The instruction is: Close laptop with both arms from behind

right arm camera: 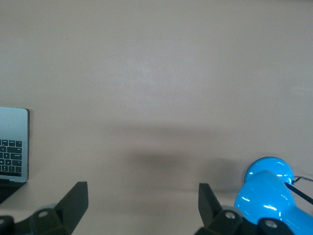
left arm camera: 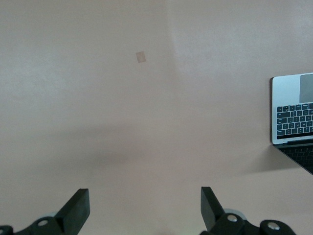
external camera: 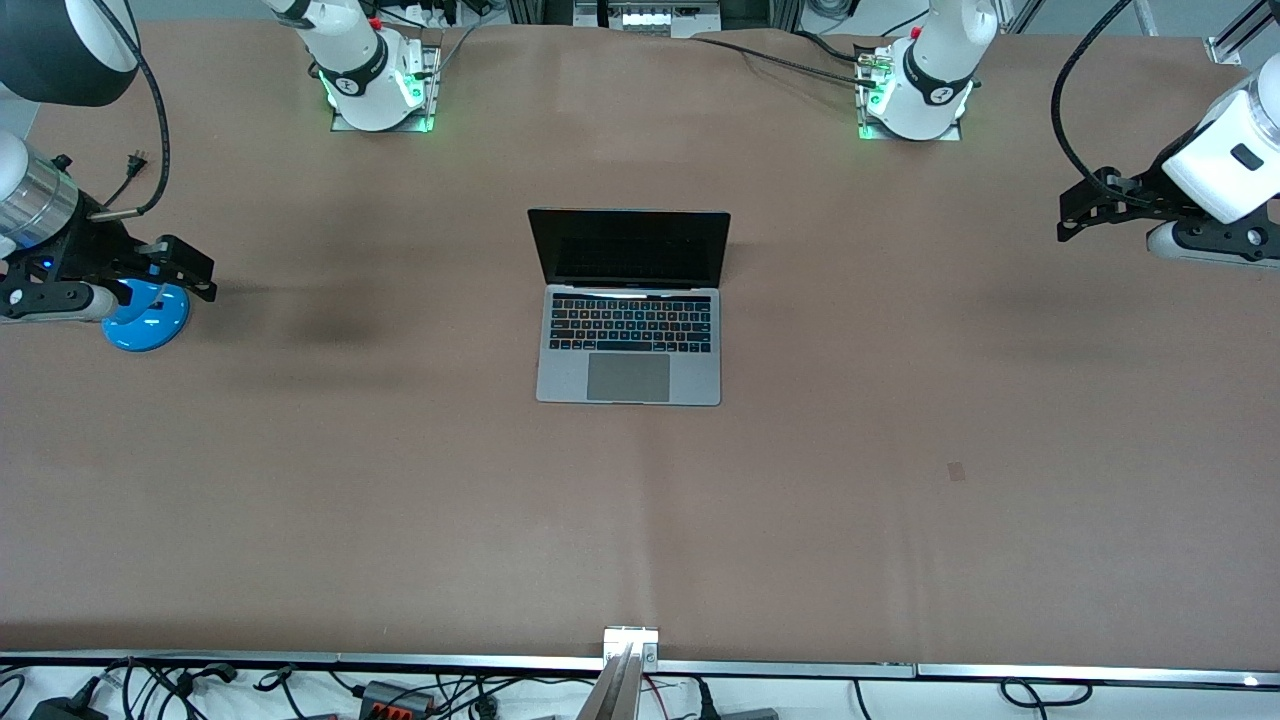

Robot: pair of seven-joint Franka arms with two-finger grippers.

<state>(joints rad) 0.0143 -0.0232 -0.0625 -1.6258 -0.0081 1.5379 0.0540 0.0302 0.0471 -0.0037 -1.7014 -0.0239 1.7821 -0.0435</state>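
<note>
Front view: both pincers (external camera: 1075, 212) (external camera: 185, 268) wide, empty.

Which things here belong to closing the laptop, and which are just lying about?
Job: laptop, open at mid-table; left gripper and right gripper, both open, each waiting over its own end of the table.
Lying about: blue object under the right gripper; small patch.

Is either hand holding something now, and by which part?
Nothing is held. The left hand and right hand are both open and empty, apart from the open laptop.
</note>
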